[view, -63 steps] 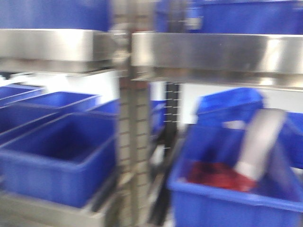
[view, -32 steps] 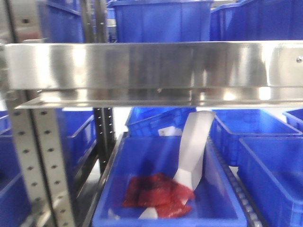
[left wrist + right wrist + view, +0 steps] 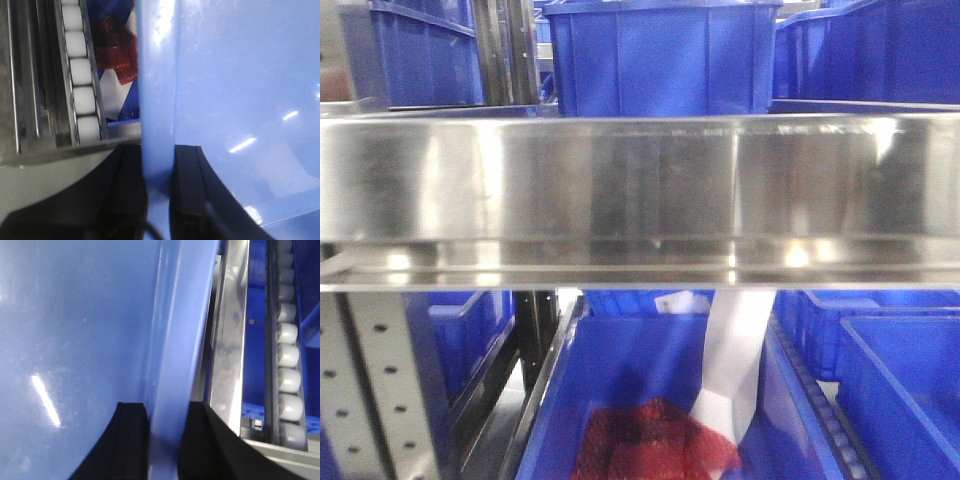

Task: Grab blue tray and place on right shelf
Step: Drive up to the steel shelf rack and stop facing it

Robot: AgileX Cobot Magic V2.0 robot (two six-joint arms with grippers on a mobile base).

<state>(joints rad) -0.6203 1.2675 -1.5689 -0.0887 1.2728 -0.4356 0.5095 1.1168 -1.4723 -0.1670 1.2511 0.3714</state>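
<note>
The light periwinkle-blue tray (image 3: 240, 90) fills the left wrist view; my left gripper (image 3: 157, 165) is shut on its left rim, one black finger on each side. In the right wrist view the same tray (image 3: 75, 330) fills the left part; my right gripper (image 3: 167, 422) is shut on its right rim. The stainless-steel shelf's broad front lip (image 3: 640, 180) spans the front view at mid height. The tray and both grippers are out of the front view. A steel shelf edge (image 3: 232, 340) runs just right of the tray's rim.
Deep dark blue bins (image 3: 660, 55) stand on the shelf's top level. Below, a blue bin (image 3: 620, 400) holds red mesh (image 3: 650, 445) and a white strip (image 3: 730, 365). A perforated post (image 3: 370, 390) stands at left. White rollers (image 3: 80, 75) (image 3: 290, 365) line the lower rack.
The front view has swung right and closed in on the steel shelf: its front lip now fills the middle of the view, larger than before, and the bin below sits lower.
</note>
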